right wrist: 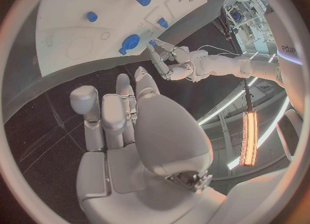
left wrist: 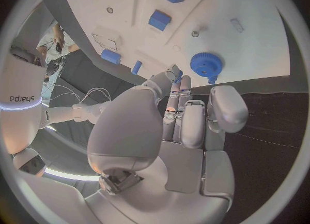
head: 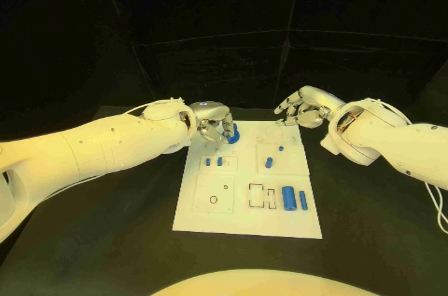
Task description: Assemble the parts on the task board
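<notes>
Left hand (head: 213,122) hovers with fingers closed, just beside the blue gear (left wrist: 205,64) at the far edge of the task board (head: 245,223) (right hand (head: 303,107) idles open), so seating it probably calls for a careful pinch

White board (head: 245,218) on black table (head: 93,244), left hand (head: 213,122) over blue gear (head: 232,136) at far corner, right hand (head: 303,109) spread beyond far edge, blue cylinders (head: 295,197) near front.

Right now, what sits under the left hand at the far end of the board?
A blue gear-like part stands on the task board by its far edge, beneath the left hand. Its fingers cover part of it in the head view; contact cannot be told.
</notes>
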Tool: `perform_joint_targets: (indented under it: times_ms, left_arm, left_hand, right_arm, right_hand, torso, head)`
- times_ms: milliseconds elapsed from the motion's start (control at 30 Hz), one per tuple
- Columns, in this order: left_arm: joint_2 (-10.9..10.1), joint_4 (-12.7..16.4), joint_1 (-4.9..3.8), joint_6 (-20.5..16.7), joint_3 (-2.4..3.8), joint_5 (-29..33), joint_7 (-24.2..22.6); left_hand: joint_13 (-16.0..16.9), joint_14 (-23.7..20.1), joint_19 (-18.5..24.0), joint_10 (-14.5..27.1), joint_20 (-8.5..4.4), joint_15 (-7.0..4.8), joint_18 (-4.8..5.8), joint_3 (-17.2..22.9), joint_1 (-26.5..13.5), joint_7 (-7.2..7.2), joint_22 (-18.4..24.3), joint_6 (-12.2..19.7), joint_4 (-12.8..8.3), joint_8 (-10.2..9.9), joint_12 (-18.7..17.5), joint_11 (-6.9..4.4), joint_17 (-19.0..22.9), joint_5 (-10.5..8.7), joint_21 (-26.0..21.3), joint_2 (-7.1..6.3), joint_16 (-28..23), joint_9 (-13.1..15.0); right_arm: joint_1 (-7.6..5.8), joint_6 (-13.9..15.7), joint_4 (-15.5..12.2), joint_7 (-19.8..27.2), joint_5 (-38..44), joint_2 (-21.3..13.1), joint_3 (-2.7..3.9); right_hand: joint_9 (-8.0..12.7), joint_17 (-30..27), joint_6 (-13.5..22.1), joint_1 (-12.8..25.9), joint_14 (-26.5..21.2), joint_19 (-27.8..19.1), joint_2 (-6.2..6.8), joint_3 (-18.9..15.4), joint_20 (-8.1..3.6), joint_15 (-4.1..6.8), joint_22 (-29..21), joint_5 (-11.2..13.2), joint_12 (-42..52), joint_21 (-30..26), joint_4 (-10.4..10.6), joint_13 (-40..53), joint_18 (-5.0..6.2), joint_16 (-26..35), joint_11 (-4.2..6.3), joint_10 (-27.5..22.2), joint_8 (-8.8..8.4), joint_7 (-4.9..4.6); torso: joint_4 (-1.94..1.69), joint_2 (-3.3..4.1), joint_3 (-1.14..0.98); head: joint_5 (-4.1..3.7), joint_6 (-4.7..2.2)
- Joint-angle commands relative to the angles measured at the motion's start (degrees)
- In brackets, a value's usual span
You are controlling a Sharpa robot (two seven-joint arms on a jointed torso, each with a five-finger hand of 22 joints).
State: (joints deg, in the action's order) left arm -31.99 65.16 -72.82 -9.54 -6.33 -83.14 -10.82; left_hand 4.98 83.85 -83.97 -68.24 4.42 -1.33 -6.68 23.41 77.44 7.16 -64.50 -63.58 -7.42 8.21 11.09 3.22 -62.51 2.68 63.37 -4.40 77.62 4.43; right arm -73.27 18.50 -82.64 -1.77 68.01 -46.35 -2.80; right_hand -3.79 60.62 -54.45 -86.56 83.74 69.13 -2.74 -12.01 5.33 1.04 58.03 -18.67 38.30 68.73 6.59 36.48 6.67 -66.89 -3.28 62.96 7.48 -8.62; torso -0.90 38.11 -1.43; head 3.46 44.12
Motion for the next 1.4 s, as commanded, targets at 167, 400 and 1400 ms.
perform_joint_targets:
  times_ms: [167, 400, 1400]
  left_arm:
    - [-2.1, 0.3, 0.00, 2.7, 0.20, 1.6, 1.2]
    - [-2.9, -0.2, 0.93, 3.7, 0.21, 1.7, 1.2]
    - [-1.1, -2.8, 2.32, 5.0, 0.16, 1.7, 1.0]
  left_hand:
    - [0.0, 1.5, -0.1, -0.3, -0.43, -0.26, 0.98, 0.3, -0.3, 0.06, -0.1, -0.5, 0.0, -0.3, -0.3, 0.11, 0.2, 0.20, 0.4, 0.22, 0.3, 0.0]
    - [0.0, 1.5, -0.1, -0.3, -0.42, -0.23, 0.98, 0.3, -0.5, 0.07, -0.1, -0.6, 0.0, -0.3, -0.4, 0.13, 0.2, 0.20, 0.4, 0.06, 0.3, 0.0]
    - [-0.1, 1.4, 0.0, -0.4, -0.40, -0.21, 0.97, 0.4, -0.7, 0.05, -0.1, -0.6, 0.0, -0.5, -0.6, 0.12, 0.4, 0.21, 0.3, -0.08, 0.2, 0.0]
  right_arm:
    - [-0.10, -0.1, -0.1, 0.1, -0.3, -0.2, 0.04]
    - [-0.10, -0.2, -0.1, 0.2, -0.3, -0.3, 0.04]
    - [-0.09, -0.3, -0.1, 0.2, -0.3, -0.1, 0.04]
  right_hand:
    - [0.0, -0.1, 0.1, 0.0, 0.4, 0.3, -0.20, -0.1, -0.04, 0.03, 0.0, -0.3, -0.2, -0.2, 0.3, -0.1, 0.33, 0.3, 0.02, 0.5, -0.13, 0.12]
    - [0.0, -0.2, 0.1, -0.1, 0.4, 0.2, -0.18, -0.1, -0.04, 0.03, -0.2, -0.3, -0.2, -0.3, 0.3, -0.1, 0.36, 0.4, 0.03, 0.5, -0.13, 0.13]
    - [0.0, -0.2, 0.1, -0.1, 0.4, 0.2, -0.17, -0.1, -0.04, 0.03, -0.2, -0.3, -0.2, -0.4, 0.3, -0.1, 0.37, 0.5, 0.03, 0.5, -0.14, 0.13]
  torso:
    - [0.12, 0.06, 0.01]
    - [0.06, 0.03, 0.05]
    - [0.19, 0.07, -0.02]
  head:
    - [0.09, 0.17]
    - [-0.02, 0.26]
    - [0.22, 0.36]
